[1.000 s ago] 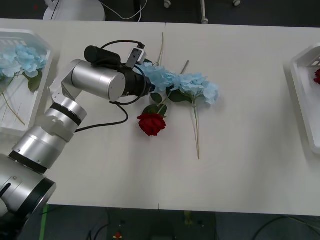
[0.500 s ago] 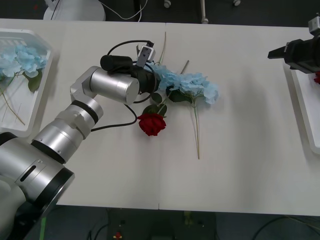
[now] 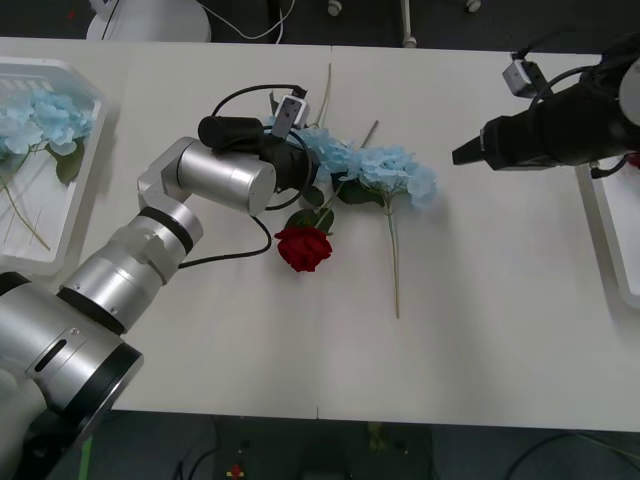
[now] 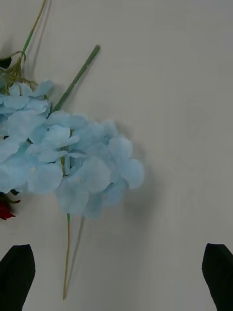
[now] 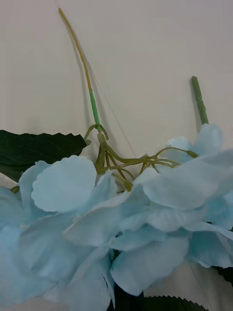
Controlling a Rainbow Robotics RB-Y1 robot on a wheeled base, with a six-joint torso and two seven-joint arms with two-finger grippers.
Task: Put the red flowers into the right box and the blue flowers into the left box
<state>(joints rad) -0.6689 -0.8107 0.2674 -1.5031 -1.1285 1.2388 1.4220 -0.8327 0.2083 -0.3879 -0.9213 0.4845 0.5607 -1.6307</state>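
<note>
At the far left of the table we note the left box, a white tray with rounded corners, already holding pale blue flowers with green stems. Moving right, the left arm reaches across to mid-table, and the left gripper sits buried against the near end of the loose blue flowers; its fingers are closed, though petals cover most of them in the left wrist view, where a blue flower head, its yellow-green stem branches and a dark green leaf press close to the camera. Just below the blue cluster lies a single red rose, head toward the robot, its leaves touching the blue petals. Two blue heads lie side by side, their thin stems running across the table both away from and toward the robot. Further right, the right gripper hangs above bare table, near the blue cluster but apart from it, its black fingers spread wide and holding nothing. At the far right edge sits the right box, partly visible.
</note>
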